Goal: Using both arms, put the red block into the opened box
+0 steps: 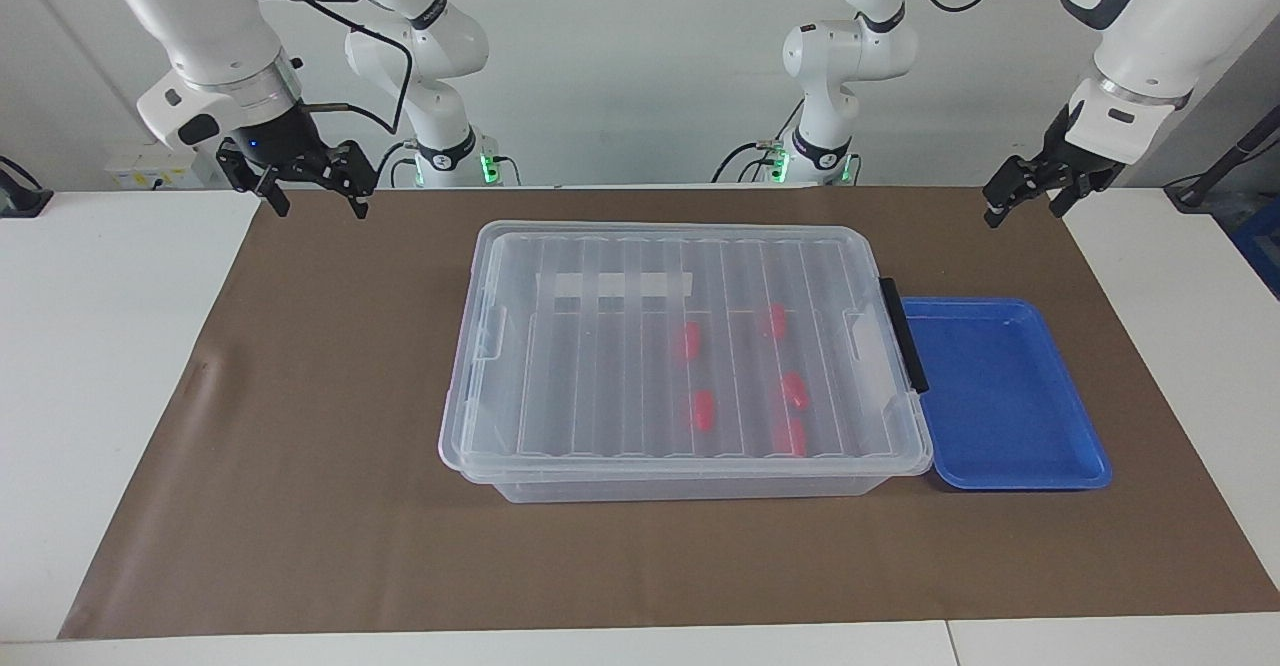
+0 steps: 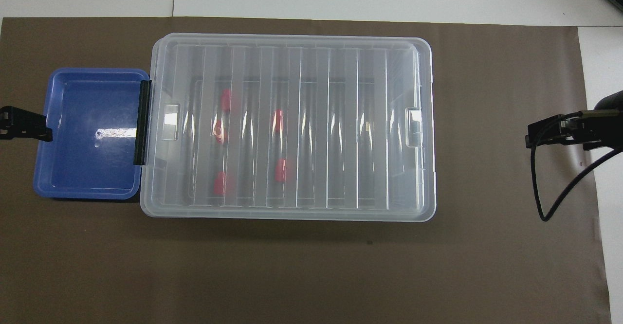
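Observation:
The box is a clear bin in the middle of the brown mat, and its ribbed lid lies shut on top. Several red blocks show through the lid, inside the half toward the left arm's end. My right gripper hangs open and empty over the mat's edge at the right arm's end, well apart from the box. Open and empty too, my left gripper is held in the air at the left arm's end.
An empty shallow blue tray sits against the box's black end handle, toward the left arm's end. A brown mat covers most of the white table. A black cable loop hangs from the right wrist.

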`<state>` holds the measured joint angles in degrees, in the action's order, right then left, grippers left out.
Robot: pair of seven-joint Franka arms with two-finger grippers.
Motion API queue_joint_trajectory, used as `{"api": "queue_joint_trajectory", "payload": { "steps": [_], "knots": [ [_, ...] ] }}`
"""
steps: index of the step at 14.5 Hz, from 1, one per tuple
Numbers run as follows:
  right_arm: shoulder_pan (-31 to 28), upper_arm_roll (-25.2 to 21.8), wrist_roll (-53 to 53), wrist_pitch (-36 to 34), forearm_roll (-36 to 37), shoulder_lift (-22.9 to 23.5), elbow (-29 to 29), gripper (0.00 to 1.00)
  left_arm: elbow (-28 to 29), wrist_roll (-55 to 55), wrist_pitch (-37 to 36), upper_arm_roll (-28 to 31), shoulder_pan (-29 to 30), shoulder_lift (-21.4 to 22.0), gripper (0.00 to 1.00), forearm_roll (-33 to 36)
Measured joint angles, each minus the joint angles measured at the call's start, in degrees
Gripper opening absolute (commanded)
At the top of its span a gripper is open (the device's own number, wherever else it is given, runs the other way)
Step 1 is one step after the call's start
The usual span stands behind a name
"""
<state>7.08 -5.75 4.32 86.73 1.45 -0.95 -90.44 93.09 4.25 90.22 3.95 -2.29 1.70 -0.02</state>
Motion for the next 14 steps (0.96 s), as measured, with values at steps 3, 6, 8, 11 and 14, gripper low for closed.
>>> {"api": "queue_joint_trajectory", "payload": {
  "steps": [3, 6, 8, 11, 14],
  "knots": [
    [0.0, 0.0, 0.0, -0.1, 0.0, 0.0, 0.0, 1.00, 0.0, 0.0, 0.0, 0.0, 0.0, 0.0, 1.00, 0.0],
    [0.0, 0.0, 0.0, -0.5, 0.0, 0.0, 0.1, 1.00, 0.0, 0.0, 0.0, 0.0, 0.0, 0.0, 1.00, 0.0],
    [0.0, 0.0, 0.0, -0.6, 0.0, 0.0, 0.1, 1.00, 0.0, 0.0, 0.0, 0.0, 0.0, 0.0, 1.00, 0.0],
    [0.0, 0.0, 0.0, -0.6, 0.0, 0.0, 0.1, 1.00, 0.0, 0.0, 0.0, 0.0, 0.0, 0.0, 1.00, 0.0],
    [0.0, 0.0, 0.1, -0.6, 0.0, 0.0, 0.1, 1.00, 0.0, 0.0, 0.0, 0.0, 0.0, 0.0, 1.00, 0.0]
  ]
}}
